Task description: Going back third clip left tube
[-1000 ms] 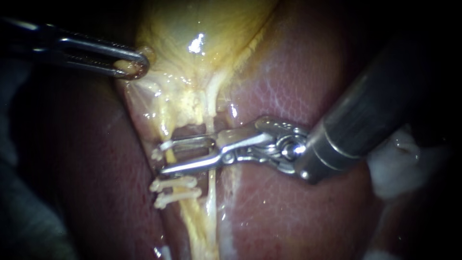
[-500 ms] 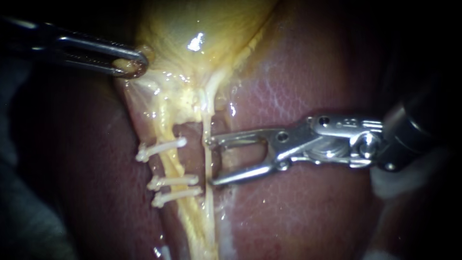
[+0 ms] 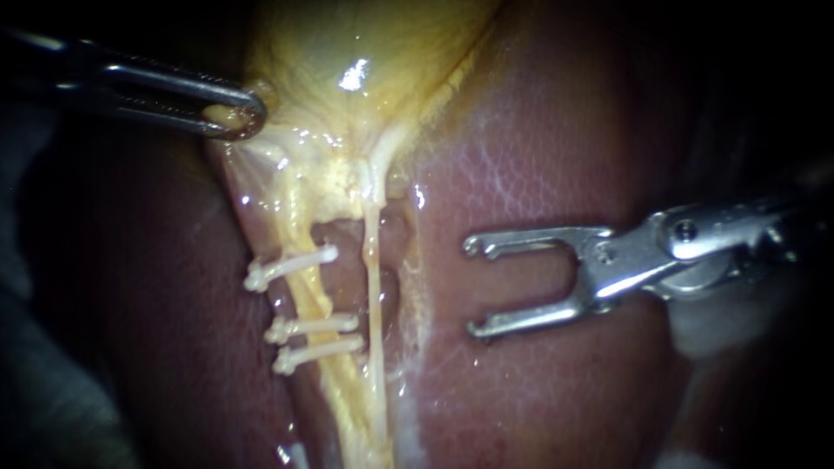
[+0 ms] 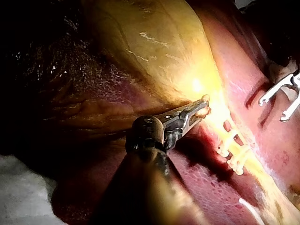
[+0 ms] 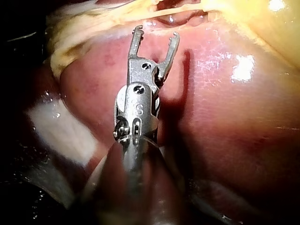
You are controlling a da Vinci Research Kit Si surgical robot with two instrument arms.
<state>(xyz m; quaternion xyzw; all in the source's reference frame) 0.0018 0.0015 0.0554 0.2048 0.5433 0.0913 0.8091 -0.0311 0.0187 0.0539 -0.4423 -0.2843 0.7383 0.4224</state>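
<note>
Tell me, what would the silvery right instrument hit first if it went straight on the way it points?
Most likely the thin pale tube just ahead of the right instrument; the clipped yellow tube lies beyond. Depth is unclear, though.

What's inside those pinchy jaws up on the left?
My left instrument pinches a small lump of yellow tissue at the edge of the gallbladder. The jaws cover how deep the lump reaches.

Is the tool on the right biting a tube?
No, the right instrument has its jaws open and empty over the liver, apart from the left tube.
</note>
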